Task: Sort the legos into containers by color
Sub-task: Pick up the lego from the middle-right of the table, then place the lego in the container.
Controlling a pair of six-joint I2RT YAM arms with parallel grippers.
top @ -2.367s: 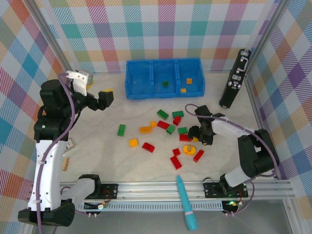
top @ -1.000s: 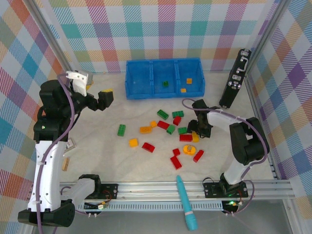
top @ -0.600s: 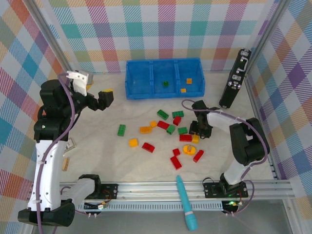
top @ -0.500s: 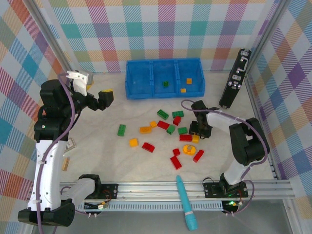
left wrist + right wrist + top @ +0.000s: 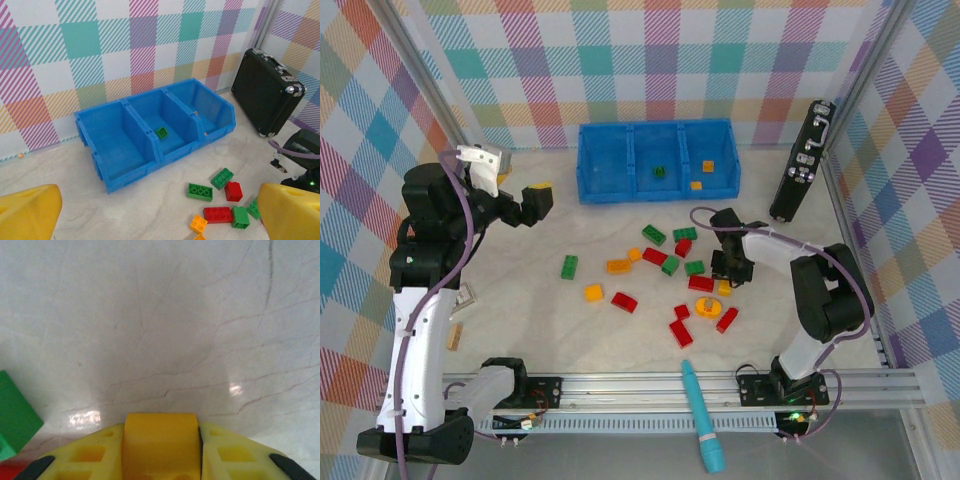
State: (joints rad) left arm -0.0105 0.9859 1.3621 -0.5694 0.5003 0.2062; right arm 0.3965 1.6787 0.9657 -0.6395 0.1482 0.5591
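A yellow lego (image 5: 160, 437) is clamped in the right tool (image 5: 729, 272), low over the bench (image 5: 520, 300) — the left tool (image 5: 536, 199) is spread wide, left of the blue bin (image 5: 620, 191).

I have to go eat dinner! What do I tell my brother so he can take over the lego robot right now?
Left gripper: jaws open, holding nothing, raised at the left side.
Right gripper: jaws shut on a yellow brick, low over the table.
Blue bin: one green brick in the middle compartment, two yellow-orange bricks in the right one.
Done: those three.
Left: bin the gripped brick with the yellows, then sort the loose bricks, red, green and yellow. No red is binned yet.
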